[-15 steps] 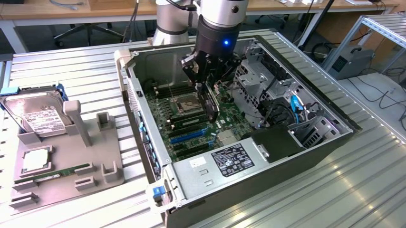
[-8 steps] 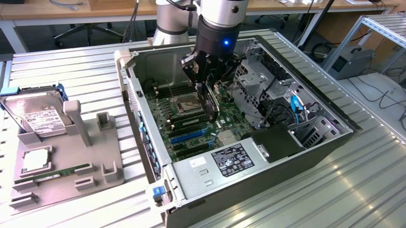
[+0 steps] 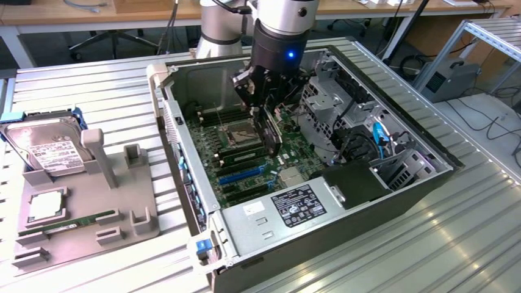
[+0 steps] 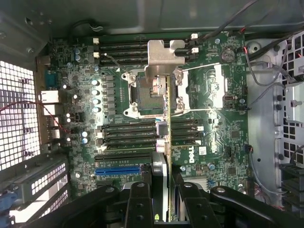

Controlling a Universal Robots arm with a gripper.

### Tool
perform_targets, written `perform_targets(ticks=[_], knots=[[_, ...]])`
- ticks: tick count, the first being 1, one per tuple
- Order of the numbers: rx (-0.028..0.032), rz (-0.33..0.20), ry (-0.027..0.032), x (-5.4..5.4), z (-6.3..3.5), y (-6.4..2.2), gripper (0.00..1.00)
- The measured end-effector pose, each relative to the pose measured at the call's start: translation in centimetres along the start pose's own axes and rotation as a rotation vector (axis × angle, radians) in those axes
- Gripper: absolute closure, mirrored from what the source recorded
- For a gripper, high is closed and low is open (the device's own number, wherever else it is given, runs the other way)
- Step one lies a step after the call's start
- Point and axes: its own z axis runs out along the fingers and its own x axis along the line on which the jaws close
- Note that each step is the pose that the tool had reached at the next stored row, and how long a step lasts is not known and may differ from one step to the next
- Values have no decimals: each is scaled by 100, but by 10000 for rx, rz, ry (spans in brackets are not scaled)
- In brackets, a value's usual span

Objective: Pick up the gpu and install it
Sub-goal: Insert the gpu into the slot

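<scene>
Your gripper (image 4: 164, 206) is clamped on the gpu (image 4: 160, 175) — the card hangs edge-on below it, long axis running toward six o'clock in the exterior view. Beyond, on the motherboard (image 4: 213, 142) — the blue slot (image 3: 238, 177), eight o'clock of the card's lower end.

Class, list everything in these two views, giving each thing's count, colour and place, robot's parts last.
computer case: one, dark grey, open, mid-table
motherboard: one, green, inside the case
power supply: one, silver, case's near end in the exterior view
holder: one, grey, exterior view's left
hard drive: one, silver, white label, in the holder
RAM stick: one, green, lying in the holder
table: one, silver slatted metal, under everything
gpu: one, dark, on edge above the motherboard, in the gripper
gripper: one, black, shut on the gpu
arm: one, silver, reaching into the case
</scene>
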Motion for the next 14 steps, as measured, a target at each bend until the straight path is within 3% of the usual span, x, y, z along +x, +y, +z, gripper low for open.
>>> perform_targets(ticks=[14], knots=[[-28,-1095,30,-2,0,0,73]])
